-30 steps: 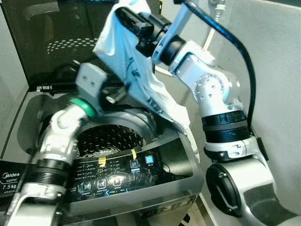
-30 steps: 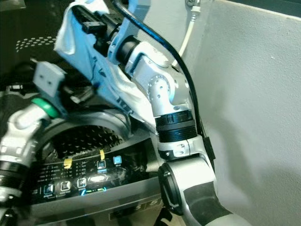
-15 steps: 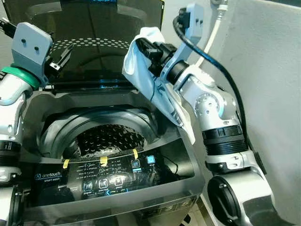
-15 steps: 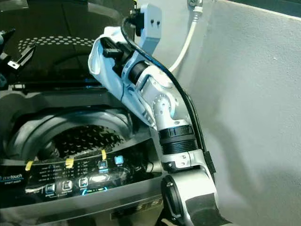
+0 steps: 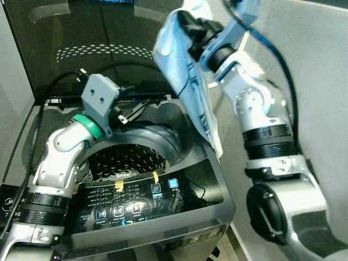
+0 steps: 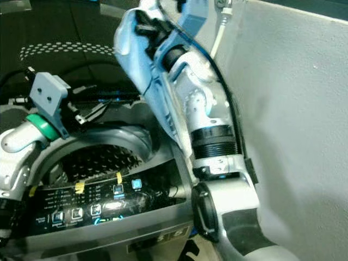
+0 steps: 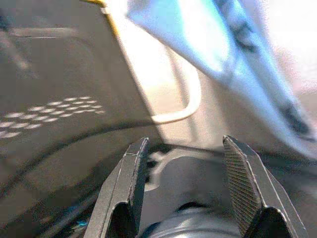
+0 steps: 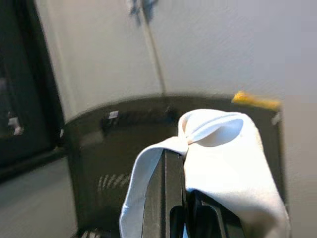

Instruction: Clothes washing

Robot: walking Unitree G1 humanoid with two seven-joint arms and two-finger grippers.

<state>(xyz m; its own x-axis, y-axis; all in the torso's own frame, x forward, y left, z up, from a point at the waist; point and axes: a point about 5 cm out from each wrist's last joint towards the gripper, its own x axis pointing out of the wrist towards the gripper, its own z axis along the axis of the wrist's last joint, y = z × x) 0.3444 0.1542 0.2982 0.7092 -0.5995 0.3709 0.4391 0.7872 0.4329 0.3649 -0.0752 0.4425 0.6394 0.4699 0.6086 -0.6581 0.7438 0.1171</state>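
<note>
The right gripper (image 5: pixel 187 24), pinched on a pale blue garment (image 5: pixel 187 81), holds it hanging lengthwise above the right rim of the washing machine (image 5: pixel 215 179), drum opening (image 5: pixel 128 157) below-left, where the left gripper (image 5: pixel 133 109) hovers spread.

Drum mouth (image 5: pixel 128 157) open below, left hand (image 5: pixel 133 109) over its rear rim, hanging cloth (image 5: pixel 190 92) seemingly crowding the right side

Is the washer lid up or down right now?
Up. The dark lid stands raised behind the open drum, and the right pincer holds the white cloth above the washer's right rim.
</note>
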